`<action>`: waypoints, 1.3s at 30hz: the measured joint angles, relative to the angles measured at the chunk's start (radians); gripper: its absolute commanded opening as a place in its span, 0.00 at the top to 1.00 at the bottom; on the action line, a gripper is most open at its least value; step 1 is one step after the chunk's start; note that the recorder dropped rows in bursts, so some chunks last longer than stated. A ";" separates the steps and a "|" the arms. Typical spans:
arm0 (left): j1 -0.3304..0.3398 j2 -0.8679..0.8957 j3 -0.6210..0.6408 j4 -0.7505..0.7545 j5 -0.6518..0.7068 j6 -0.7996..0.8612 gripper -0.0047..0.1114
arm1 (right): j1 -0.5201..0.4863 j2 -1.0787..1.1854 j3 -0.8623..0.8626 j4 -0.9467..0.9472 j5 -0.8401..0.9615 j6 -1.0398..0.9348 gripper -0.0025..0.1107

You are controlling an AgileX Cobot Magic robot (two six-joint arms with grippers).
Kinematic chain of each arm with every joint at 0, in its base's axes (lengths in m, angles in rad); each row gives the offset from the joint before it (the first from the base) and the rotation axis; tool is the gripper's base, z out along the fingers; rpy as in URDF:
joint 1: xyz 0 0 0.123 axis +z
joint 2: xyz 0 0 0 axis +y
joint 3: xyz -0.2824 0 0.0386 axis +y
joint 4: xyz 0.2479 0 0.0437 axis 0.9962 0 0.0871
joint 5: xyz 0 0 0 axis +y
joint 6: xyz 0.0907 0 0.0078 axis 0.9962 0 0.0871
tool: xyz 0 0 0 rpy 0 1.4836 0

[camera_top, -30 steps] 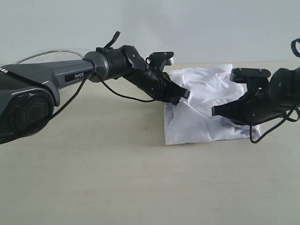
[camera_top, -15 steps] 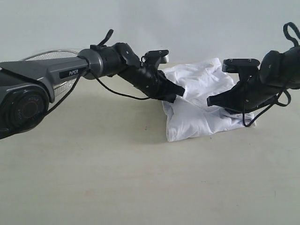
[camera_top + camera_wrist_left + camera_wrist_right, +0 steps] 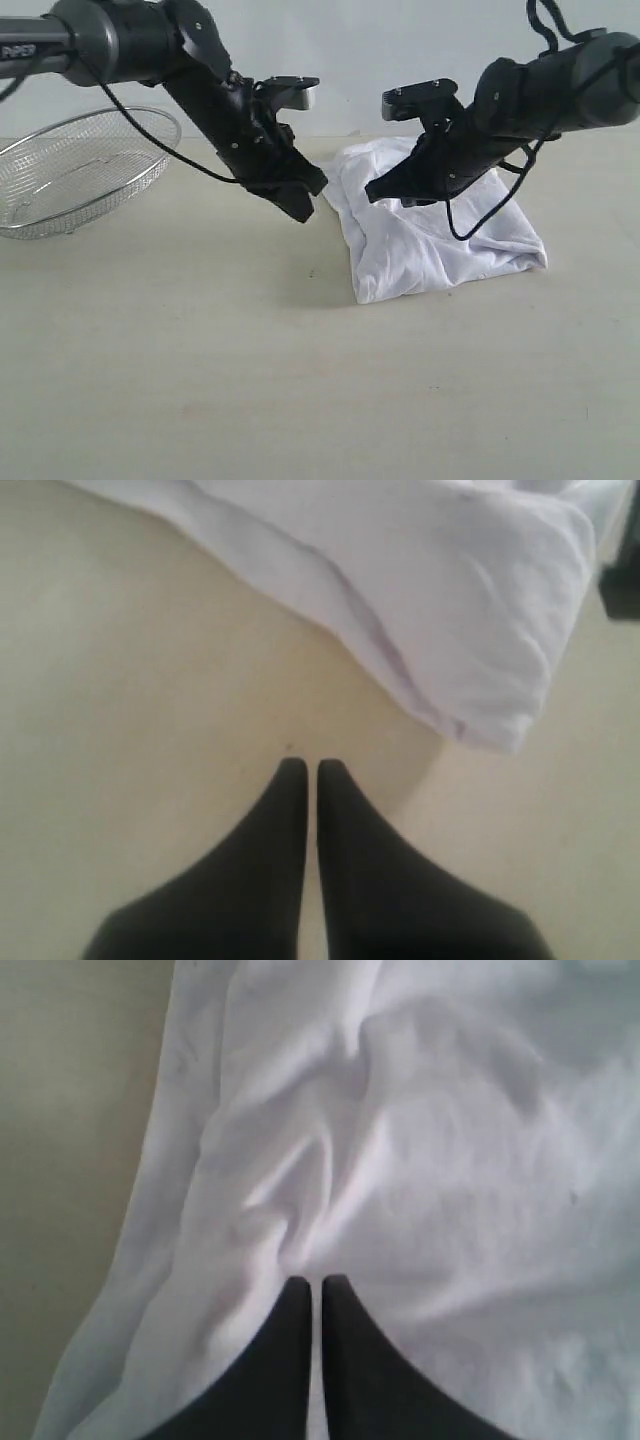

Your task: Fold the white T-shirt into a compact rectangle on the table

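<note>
Left gripper (image 3: 303, 766) and right gripper (image 3: 310, 1282), jaws together, at a bunched shirt (image 3: 440, 240).
The exterior view places the shirt near the table's (image 3: 200, 380) far edge, right of middle, with a basket (image 3: 80, 175) far left. The wrist views show the tips: left empty over bare table beside the shirt's edge, right over wrinkled cloth, contact unclear.

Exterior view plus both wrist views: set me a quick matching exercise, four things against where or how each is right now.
1 white T-shirt
2 wire-mesh basket
3 left gripper
4 right gripper

A shut, tips over bare table
B shut, tips over white cloth
C left end of the table, exterior view
D rumpled bundle, right of centre

Pairs: 1-D, 2-C, 3-A, 4-B
</note>
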 measured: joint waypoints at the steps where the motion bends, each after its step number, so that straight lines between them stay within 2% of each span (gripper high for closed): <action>1: 0.017 -0.050 0.075 0.014 -0.031 0.000 0.92 | 0.000 0.044 -0.060 0.000 0.032 -0.003 0.98; 4: 0.072 -0.217 0.310 0.028 -0.141 0.000 0.92 | 0.001 0.162 -0.220 0.000 0.112 -0.010 0.98; 7: 0.115 -0.316 0.467 0.033 -0.184 -0.002 0.92 | 0.001 0.251 -0.314 -0.008 0.143 0.004 0.98; 9: 0.145 -0.406 0.583 0.033 -0.218 -0.002 0.92 | 0.001 0.304 -0.393 -0.065 0.144 0.136 0.98; 11: 0.162 -0.463 0.642 0.035 -0.261 -0.002 0.92 | -0.002 0.333 -0.436 -0.101 0.134 0.203 0.98; 17: 0.196 -0.515 0.675 0.035 -0.296 -0.002 0.92 | -0.074 0.369 -0.476 -0.104 0.101 0.233 0.98; 22: 0.196 -0.515 0.676 0.033 -0.317 -0.002 0.92 | -0.133 0.375 -0.489 -0.118 0.113 0.132 0.98; 29: 0.196 -0.515 0.676 0.005 -0.363 -0.002 0.92 | -0.128 0.361 -0.518 -0.072 0.195 -0.006 0.98; 34: 0.196 -0.515 0.677 -0.001 -0.367 -0.002 0.92 | -0.095 0.278 -0.505 -0.069 0.334 0.029 0.98; 39: 0.196 -0.515 0.677 -0.001 -0.415 0.001 0.92 | -0.088 0.144 -0.421 -0.076 0.348 0.069 0.98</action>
